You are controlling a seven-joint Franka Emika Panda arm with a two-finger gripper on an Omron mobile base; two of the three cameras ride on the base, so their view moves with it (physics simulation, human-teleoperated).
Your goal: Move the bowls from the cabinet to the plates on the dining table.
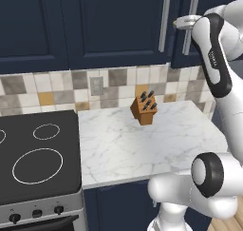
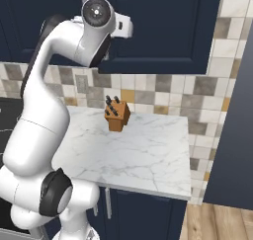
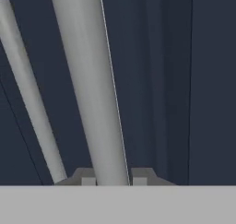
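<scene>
The cabinet [image 1: 114, 25] is the dark navy wall cupboard above the counter, and its doors are closed. Two long silver bar handles [image 1: 164, 21] hang side by side on it. In the hand view my gripper [image 3: 112, 176] is shut on the nearer handle [image 3: 90, 89], one fingertip on each side of the bar. The other handle [image 3: 30, 94] runs to its left. My hand [image 2: 123, 29] is raised against the cabinet door [image 2: 163, 26]. The bowls are hidden. The plates and the dining table are out of view.
Below the cabinet lies a small marble counter [image 1: 142, 149] with a wooden knife block [image 1: 144, 108] near the tiled wall. A black stove [image 1: 38, 158] adjoins it on the left. A tall dark panel [image 2: 232, 135] stands to the counter's right.
</scene>
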